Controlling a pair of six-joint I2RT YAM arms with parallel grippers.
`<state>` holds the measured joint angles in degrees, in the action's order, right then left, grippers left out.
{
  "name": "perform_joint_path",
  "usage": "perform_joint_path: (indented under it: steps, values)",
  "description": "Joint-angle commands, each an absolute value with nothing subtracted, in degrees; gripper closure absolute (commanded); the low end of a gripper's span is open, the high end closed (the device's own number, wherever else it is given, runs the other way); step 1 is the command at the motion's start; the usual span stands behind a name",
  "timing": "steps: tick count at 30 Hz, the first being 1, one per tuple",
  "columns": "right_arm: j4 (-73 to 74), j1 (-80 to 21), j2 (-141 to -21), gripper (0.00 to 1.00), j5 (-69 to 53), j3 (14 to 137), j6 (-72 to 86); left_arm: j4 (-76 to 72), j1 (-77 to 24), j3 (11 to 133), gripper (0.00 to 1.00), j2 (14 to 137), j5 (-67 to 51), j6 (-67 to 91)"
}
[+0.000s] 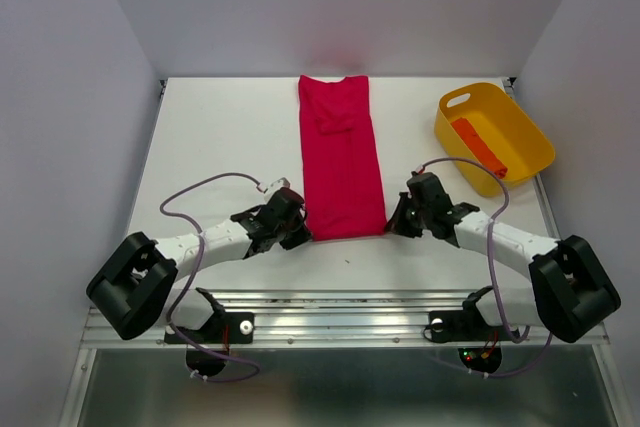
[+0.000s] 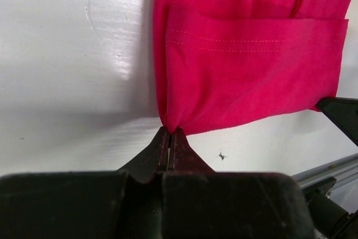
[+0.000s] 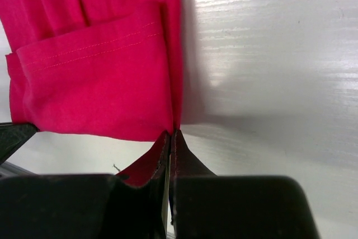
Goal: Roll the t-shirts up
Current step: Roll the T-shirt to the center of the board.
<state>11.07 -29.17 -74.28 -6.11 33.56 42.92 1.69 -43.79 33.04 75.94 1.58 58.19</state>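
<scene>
the red shirt (image 1: 340, 152) lies as a long narrow strip down the middle of the table (image 1: 220, 137), collar at the far end, its near hem turned back over itself. the left claw (image 2: 169, 132) is closed tight on the fold's near left corner, the right claw (image 3: 170, 134) on its near right corner. the orange roll (image 1: 478, 145) lies in the tub (image 1: 520, 175) at the right, well apart from both.

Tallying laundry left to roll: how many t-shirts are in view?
2. The crimson t-shirt lies as a long strip in the middle of the table; the orange-red t-shirt, a narrow roll, lies inside the yellow tub at the right. The tub's wall could hide more.
</scene>
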Motion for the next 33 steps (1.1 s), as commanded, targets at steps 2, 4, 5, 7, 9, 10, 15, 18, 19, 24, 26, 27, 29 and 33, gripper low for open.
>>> perform_joint_path:
  steps: [2, 4, 5, 7, 9, 10, 15, 18, 19, 24, 26, 27, 29, 33]
  values:
    - [13.7, -28.7, -70.2, 0.99, -8.4, 32.3, 43.1, 5.0, -45.3, 33.8, 1.0, 71.6, 2.4, 59.8]
    - [15.1, -28.7, -68.6, 0.99, -8.6, 32.3, 43.2, 6.0, -45.9, 34.0, 1.0, 70.8, 2.5, 60.3]
    - [15.5, -28.7, -68.1, 0.99, -8.5, 32.3, 43.2, 6.3, -46.0, 34.4, 1.0, 70.0, 2.5, 60.6]
    - [16.9, -28.7, -67.1, 0.99, -8.0, 32.9, 43.2, 7.5, -46.0, 35.0, 1.0, 69.2, 3.2, 60.8]
    - [17.7, -28.7, -66.6, 0.99, -7.5, 33.4, 43.1, 8.6, -46.0, 36.5, 1.0, 68.6, 3.9, 60.8]
    - [17.9, -28.7, -66.4, 0.99, -6.8, 34.2, 42.9, 9.7, -46.0, 37.1, 1.0, 68.6, 4.4, 60.6]
    - [18.5, -28.7, -67.9, 0.99, -4.6, 36.8, 42.4, 12.4, -45.5, 41.9, 1.0, 70.2, 5.6, 59.2]
    - [18.5, -28.7, -70.0, 0.99, -3.4, 38.8, 41.4, 13.0, -44.6, 44.0, 1.0, 72.2, 5.6, 58.4]
    - [18.5, -28.7, -70.4, 0.99, -3.0, 39.4, 41.0, 13.3, -44.3, 44.5, 1.0, 72.7, 5.6, 57.9]
    - [18.5, -28.7, -73.5, 0.99, -1.6, 42.9, 39.3, 13.5, -42.0, 47.2, 1.0, 74.7, 5.5, 56.3]
    - [18.5, -28.7, -74.4, 0.99, -1.4, 43.9, 38.9, 13.5, -40.9, 48.2, 1.0, 75.5, 5.4, 55.1]
    - [18.5, -28.7, -75.0, 0.99, -1.1, 44.3, 38.8, 13.5, -40.5, 48.7, 1.0, 75.8, 5.2, 54.8]
    - [18.3, -28.7, -76.3, 0.99, -0.6, 45.8, 38.3, 13.5, -39.8, 49.3, 1.0, 76.9, 5.1, 54.1]
    - [18.0, -28.2, -78.7, 0.99, -0.3, 48.2, 37.6, 13.3, -38.5, 51.2, 1.0, 78.9, 4.7, 52.2]
